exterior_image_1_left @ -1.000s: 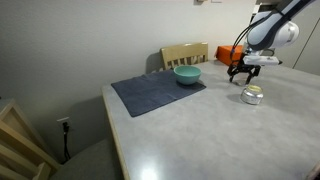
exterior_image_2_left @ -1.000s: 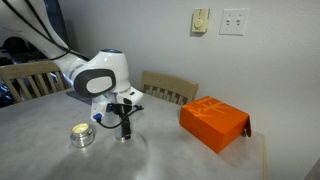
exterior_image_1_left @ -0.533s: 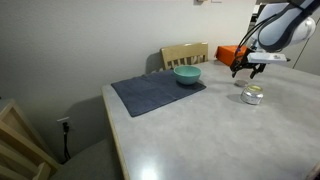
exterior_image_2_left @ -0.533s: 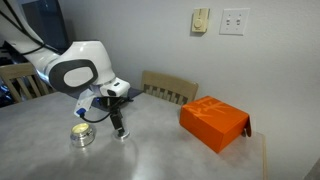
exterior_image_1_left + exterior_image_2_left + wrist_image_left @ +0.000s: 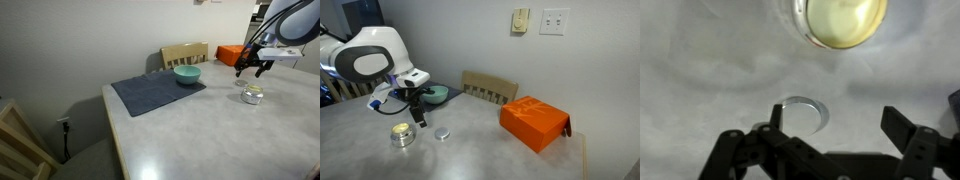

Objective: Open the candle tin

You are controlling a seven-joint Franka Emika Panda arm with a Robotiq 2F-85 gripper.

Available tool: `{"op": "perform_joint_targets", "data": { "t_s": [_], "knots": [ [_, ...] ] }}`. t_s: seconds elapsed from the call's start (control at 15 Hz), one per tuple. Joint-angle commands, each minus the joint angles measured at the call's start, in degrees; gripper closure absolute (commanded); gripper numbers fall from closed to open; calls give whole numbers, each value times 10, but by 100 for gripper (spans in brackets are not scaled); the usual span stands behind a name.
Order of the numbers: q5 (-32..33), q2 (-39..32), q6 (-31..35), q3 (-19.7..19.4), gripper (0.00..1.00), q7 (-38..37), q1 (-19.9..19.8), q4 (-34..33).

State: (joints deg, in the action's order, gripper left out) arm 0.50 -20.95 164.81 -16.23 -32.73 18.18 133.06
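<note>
The candle tin [image 5: 402,134] stands open on the grey table, with pale wax showing inside in the wrist view [image 5: 845,20]. It also shows in an exterior view [image 5: 252,95]. Its round silvery lid [image 5: 442,132] lies flat on the table beside the tin, apart from it. In the wrist view the lid [image 5: 800,113] lies just below the tin. My gripper [image 5: 417,116] hovers above the table between tin and lid, open and empty. It also shows in an exterior view [image 5: 252,68]. In the wrist view the gripper [image 5: 840,128] has its fingers spread wide, with nothing between them.
A teal bowl [image 5: 187,75] sits on a dark grey mat [image 5: 158,93] and also shows in an exterior view [image 5: 435,94]. An orange rectangular box [image 5: 534,123] lies on the table near its edge. A wooden chair [image 5: 490,88] stands behind the table.
My gripper has stayed open, and the lid still lies on the table. The gripper has risen and moved off the lid toward the tin.
</note>
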Motion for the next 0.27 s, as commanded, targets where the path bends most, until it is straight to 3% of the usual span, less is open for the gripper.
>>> {"op": "perform_joint_targets", "data": {
  "t_s": [0.0, 0.2],
  "knots": [
    [12, 1, 0, 10, 0, -10, -12, -2],
    [11, -5, 0, 7, 0, -10, -13, -5]
  ]
}}
